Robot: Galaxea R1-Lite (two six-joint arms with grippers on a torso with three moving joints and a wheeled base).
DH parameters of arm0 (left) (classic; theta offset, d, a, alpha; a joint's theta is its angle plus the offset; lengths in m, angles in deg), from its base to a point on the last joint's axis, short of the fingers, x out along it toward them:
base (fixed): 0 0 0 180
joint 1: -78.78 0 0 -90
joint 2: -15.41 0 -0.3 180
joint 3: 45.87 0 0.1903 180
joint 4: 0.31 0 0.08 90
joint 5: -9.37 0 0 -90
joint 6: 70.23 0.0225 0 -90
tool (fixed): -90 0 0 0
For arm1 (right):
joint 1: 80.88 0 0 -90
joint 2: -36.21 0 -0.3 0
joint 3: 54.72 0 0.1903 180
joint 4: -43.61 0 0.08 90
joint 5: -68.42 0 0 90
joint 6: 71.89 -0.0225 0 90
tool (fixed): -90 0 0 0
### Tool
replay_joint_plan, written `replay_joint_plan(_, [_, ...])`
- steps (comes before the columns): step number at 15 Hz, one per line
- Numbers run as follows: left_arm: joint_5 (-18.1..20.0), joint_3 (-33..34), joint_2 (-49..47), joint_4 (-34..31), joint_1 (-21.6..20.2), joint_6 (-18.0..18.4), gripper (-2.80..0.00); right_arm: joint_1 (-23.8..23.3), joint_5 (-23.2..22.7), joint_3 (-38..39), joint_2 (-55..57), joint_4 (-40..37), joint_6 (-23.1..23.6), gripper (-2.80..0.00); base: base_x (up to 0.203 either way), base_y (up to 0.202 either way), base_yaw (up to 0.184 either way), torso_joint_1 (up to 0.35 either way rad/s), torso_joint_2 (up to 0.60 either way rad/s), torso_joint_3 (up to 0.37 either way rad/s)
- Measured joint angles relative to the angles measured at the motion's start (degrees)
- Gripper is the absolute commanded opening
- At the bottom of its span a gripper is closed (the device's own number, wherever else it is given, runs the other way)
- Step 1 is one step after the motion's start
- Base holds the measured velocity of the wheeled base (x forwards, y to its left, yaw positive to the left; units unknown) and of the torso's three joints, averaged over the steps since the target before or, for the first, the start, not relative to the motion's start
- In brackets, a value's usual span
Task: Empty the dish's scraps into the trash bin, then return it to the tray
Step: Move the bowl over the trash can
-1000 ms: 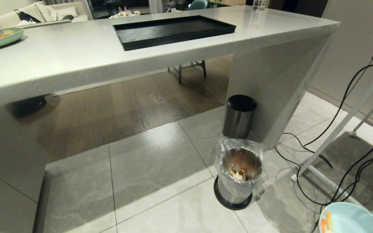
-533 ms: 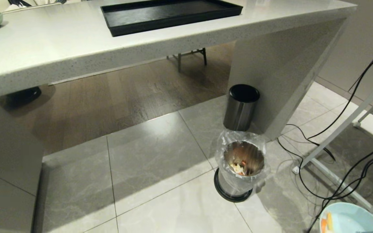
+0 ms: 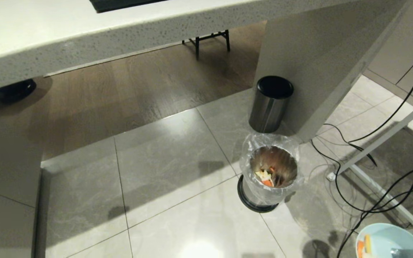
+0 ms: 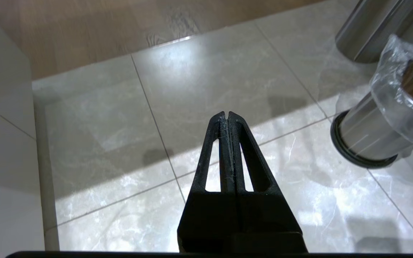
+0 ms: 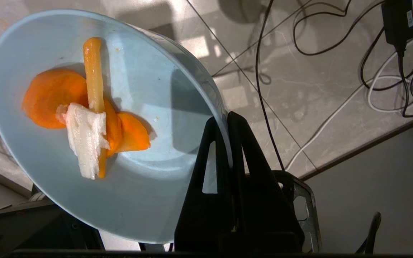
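Note:
The dish (image 3: 389, 238), a light-blue bowl, hangs low at the right, nearer me than the trash bin and to its right. My right gripper (image 5: 224, 120) is shut on the dish's (image 5: 145, 193) rim, one finger inside and one outside. The scraps (image 5: 84, 118), orange carrot slices and a whitish piece, lie inside the bowl. The trash bin (image 3: 260, 197), metal with a clear bag liner, stands on the floor tiles with some food in it. Only a dark sliver of the tray (image 3: 120, 4) shows on the counter. My left gripper (image 4: 227, 114) is shut and empty, over the tiles beside the trash bin (image 4: 368, 129).
A steel cylinder with a black lid (image 3: 271, 104) stands just behind the bin, against the counter's side panel (image 3: 317, 64). Black cables (image 3: 371, 200) and a white frame leg (image 3: 382, 143) cross the floor to the right. The counter's edge (image 3: 120, 32) overhangs the far side.
The whole head view has tipped downward: the counter and tray have slid up the picture and the green plate has left it. The dish stays at the lower right in my right gripper.

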Motion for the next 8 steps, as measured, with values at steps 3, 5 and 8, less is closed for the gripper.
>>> replay_joint_plan(3, [0.00, 0.00, 0.00, 0.02, -0.02, 0.00, -2.80, 0.00, 0.00, 0.05, 0.01, -0.10, -0.02, -2.80, 0.000, 0.000, 0.000, 0.002, 0.01, -0.196])
replay_joint_plan(5, [0.00, 0.00, 0.00, 0.00, 0.00, 0.02, -2.80, 0.00, 0.00, 0.16, -0.07, -0.20, -0.02, -2.80, 0.000, 0.000, 0.000, 0.007, 0.00, -0.200])
replay_joint_plan(8, [0.00, 0.00, 0.00, 0.02, 0.02, -0.03, -2.80, 0.00, 0.06, 0.55, -0.09, 0.07, -0.02, -2.80, 0.000, 0.000, 0.000, 0.003, 0.00, -0.198])
